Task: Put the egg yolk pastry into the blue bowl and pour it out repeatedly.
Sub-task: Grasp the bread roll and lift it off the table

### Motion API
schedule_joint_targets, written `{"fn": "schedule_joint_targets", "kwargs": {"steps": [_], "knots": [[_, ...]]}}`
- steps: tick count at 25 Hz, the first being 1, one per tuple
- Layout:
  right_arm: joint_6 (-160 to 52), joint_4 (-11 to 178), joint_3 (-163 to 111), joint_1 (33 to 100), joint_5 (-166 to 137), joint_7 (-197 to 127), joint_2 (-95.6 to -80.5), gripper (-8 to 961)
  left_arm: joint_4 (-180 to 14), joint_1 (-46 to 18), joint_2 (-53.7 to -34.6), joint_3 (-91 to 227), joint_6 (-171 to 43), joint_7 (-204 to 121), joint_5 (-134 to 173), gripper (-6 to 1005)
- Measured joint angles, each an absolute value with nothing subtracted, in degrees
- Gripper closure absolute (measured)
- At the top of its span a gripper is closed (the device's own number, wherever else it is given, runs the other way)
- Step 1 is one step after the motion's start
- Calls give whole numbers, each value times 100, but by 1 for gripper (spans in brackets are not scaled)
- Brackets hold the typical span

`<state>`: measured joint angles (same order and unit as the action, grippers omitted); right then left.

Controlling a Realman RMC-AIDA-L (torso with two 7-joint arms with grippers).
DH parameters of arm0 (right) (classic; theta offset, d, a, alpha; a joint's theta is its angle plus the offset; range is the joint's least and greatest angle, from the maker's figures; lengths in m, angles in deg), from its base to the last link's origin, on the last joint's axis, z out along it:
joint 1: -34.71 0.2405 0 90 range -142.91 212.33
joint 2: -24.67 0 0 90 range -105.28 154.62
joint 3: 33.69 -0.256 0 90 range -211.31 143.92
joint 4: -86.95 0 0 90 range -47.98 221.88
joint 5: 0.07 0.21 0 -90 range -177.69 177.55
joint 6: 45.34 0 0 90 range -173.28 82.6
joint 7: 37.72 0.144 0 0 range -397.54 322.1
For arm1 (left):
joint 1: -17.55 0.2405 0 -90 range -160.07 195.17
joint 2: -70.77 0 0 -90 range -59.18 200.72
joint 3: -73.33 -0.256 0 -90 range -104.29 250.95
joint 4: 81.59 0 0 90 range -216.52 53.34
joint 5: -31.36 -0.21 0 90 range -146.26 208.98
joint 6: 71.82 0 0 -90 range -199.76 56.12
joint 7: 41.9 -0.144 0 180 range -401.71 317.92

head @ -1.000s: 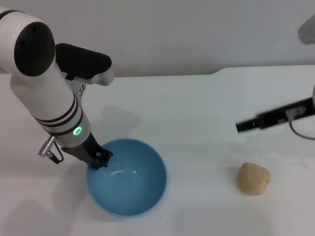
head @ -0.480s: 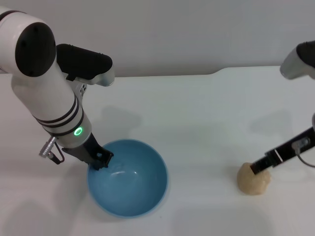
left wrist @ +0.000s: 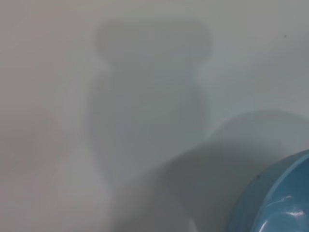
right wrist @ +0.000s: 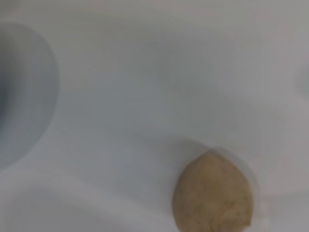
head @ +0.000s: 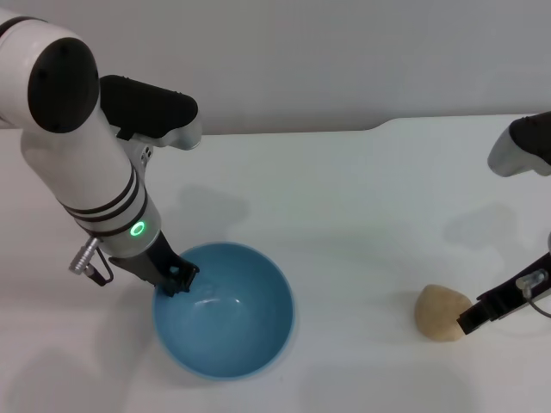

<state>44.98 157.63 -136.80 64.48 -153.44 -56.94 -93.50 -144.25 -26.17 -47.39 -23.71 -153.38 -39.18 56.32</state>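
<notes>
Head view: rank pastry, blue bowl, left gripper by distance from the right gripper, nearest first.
From the right gripper, low at the table's right edge:
1. egg yolk pastry, right beside the gripper tip, on the table.
2. blue bowl, left of centre, empty.
3. left gripper, at the bowl's far-left rim.

You can't tell how the right pincer's (head: 469,321) fingers stand: only a dark tip shows, touching the egg yolk pastry (head: 442,311), and the arm runs off the head view's edge. The left pincer (head: 176,281) sits at the blue bowl's (head: 225,354) rim, its grip unclear. In the right wrist view, the edge crops the pastry.
</notes>
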Motion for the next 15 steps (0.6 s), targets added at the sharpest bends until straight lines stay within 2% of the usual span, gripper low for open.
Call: {"fn": "schedule_joint_targets", "kwargs": {"steps": [15], "knots": [[3578,15296,-13555,6638,-15576,-5710,-9405,411,-14400,-2644,-4754,-2405,-15338,-3918,5632,983]]}}
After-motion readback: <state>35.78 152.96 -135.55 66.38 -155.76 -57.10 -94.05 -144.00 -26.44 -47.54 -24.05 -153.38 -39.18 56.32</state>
